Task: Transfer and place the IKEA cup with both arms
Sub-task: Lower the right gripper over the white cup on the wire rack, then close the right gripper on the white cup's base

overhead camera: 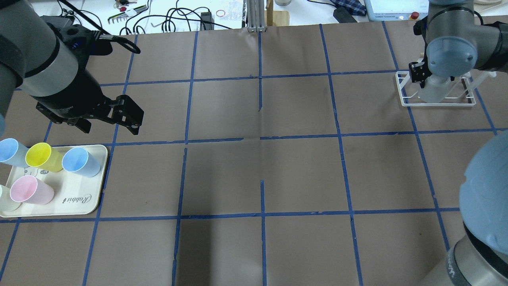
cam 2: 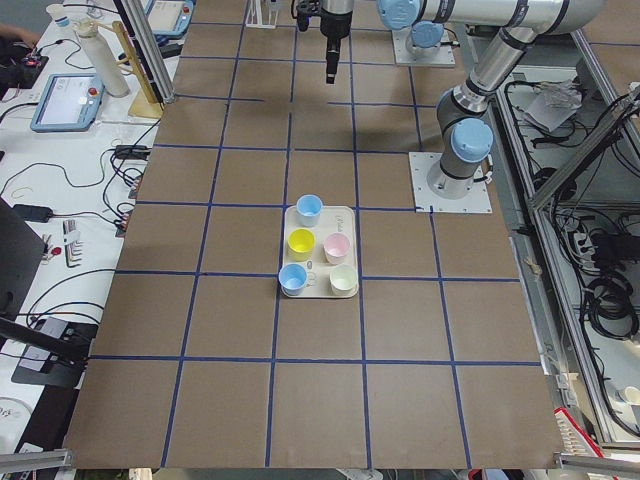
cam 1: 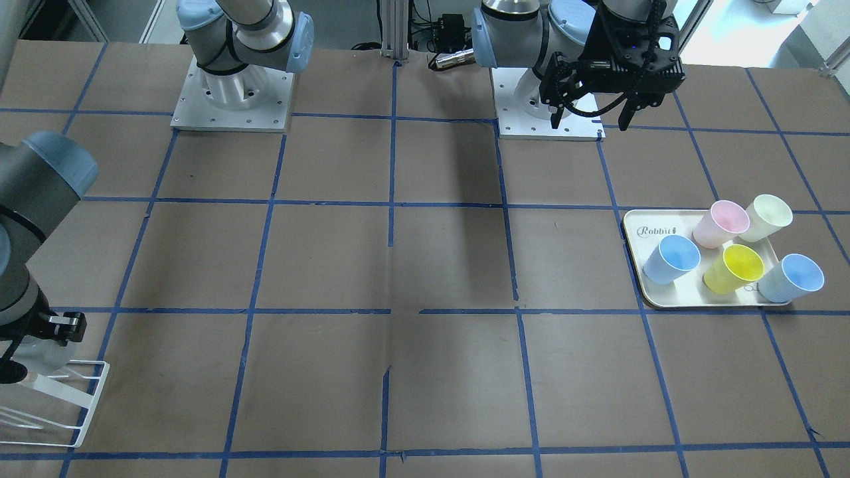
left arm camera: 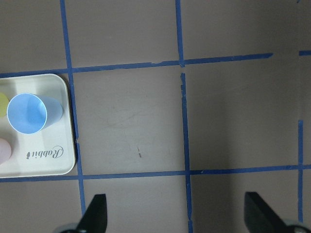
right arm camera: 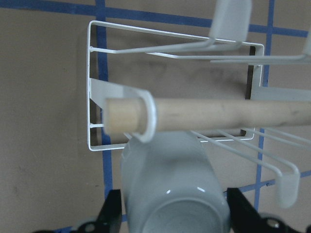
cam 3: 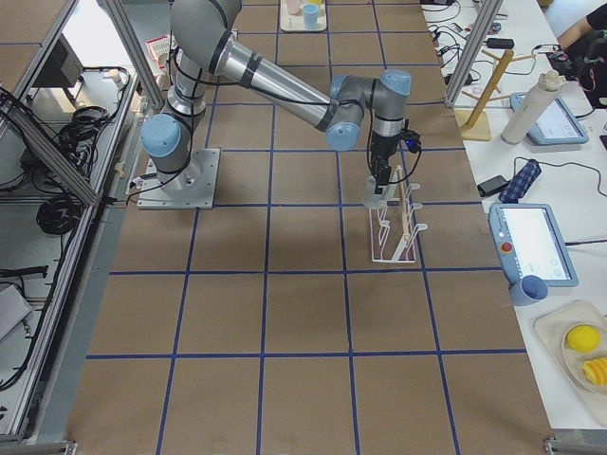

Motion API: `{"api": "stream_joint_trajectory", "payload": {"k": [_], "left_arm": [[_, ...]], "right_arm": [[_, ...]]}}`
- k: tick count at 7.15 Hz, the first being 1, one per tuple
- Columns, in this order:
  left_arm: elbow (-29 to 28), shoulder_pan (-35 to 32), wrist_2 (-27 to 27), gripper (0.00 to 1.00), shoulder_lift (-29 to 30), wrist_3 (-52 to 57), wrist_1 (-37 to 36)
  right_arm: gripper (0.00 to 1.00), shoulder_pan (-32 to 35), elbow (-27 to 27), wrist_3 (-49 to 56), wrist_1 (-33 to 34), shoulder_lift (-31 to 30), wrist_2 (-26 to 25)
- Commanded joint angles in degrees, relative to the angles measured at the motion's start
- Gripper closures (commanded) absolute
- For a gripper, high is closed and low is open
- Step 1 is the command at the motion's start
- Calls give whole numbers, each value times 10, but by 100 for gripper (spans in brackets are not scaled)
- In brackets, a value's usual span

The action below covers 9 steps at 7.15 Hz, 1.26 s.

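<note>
Right gripper is closing around our IKEA cup, axis tilted, directly beneath it inside the white wire rack beside the wooden dowel; we see the left gripper, jaws wide, far off near the tray.

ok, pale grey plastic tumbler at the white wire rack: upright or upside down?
Upside down: the pale grey tumbler shows its closed base to the right wrist camera, between the right gripper's fingers.
</note>
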<state>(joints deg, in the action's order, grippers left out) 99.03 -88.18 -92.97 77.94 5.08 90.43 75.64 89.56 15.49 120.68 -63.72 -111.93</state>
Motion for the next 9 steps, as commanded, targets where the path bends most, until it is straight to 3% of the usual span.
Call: {"api": "stream_joint_trajectory", "payload": {"k": [1, 4, 5, 7, 9], "left_arm": [[-5, -1, 2, 0, -6, -1, 2], [4, -1, -4, 0, -17, -1, 9], [4, -1, 1, 0, -19, -6, 20], [6, 2, 0, 0, -20, -9, 24], [12, 10, 2, 0, -19, -2, 19]], "right_arm": [[53, -1, -2, 4, 0, -2, 0], [55, -1, -11, 22, -12, -43, 7], [54, -1, -11, 32, -29, -76, 37], [53, 3, -11, 36, -99, -139, 84], [53, 5, -11, 6, -226, -170, 165]]}}
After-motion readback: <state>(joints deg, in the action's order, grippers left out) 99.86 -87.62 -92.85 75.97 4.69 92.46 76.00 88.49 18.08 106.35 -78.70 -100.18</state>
